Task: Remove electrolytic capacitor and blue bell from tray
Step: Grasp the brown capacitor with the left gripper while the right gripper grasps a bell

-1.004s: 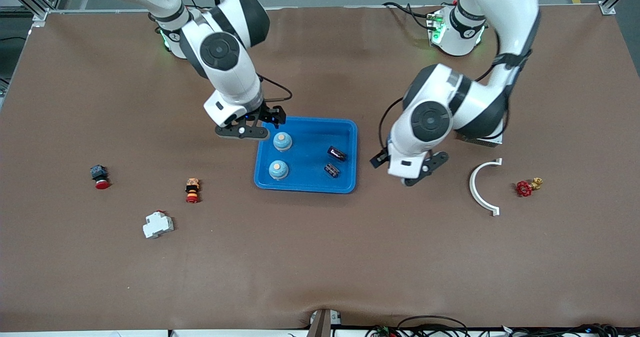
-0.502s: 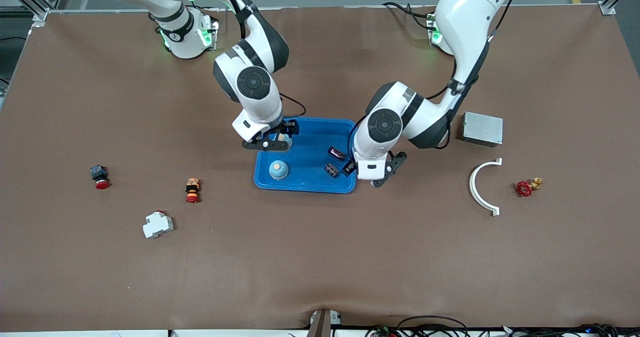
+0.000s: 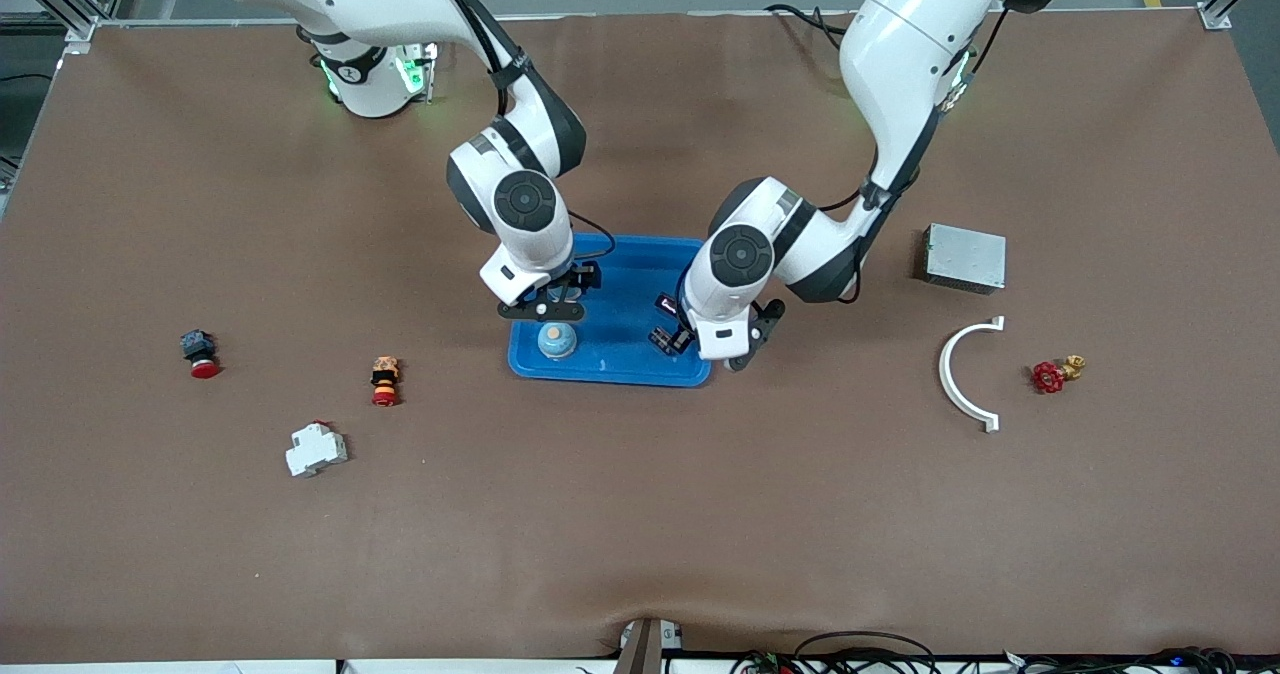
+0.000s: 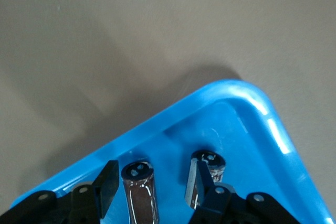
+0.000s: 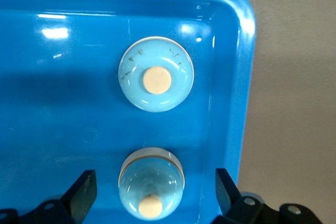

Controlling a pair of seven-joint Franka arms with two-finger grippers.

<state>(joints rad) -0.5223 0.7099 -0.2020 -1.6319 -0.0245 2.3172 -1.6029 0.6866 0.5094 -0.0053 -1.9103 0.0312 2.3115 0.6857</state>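
A blue tray (image 3: 620, 364) in the middle of the table holds two light-blue bells and two dark capacitors. My right gripper (image 5: 153, 195) is open and low in the tray, its fingers wide on either side of one bell (image 5: 151, 184) without touching it. The other bell (image 5: 157, 74) (image 3: 557, 340) stands nearer the front camera. My left gripper (image 4: 152, 187) is open around a lying capacitor (image 4: 140, 195), with a gap on each side. The second capacitor (image 4: 210, 162) lies just outside one finger (image 4: 197, 184). In the front view the right gripper (image 3: 553, 301) hides its bell, and the left gripper (image 3: 690, 342) partly covers the capacitors (image 3: 662, 339).
A grey metal box (image 3: 965, 257), a white curved piece (image 3: 989, 419) and a red valve (image 3: 1048, 377) lie toward the left arm's end. A red-capped button (image 3: 200, 354), an orange-and-red button (image 3: 384, 381) and a white breaker (image 3: 315, 449) lie toward the right arm's end.
Both arms have swung in over the tray and come down into it. The left gripper's fingers have narrowed around a capacitor. The right gripper has stayed wide and now straddles a bell.
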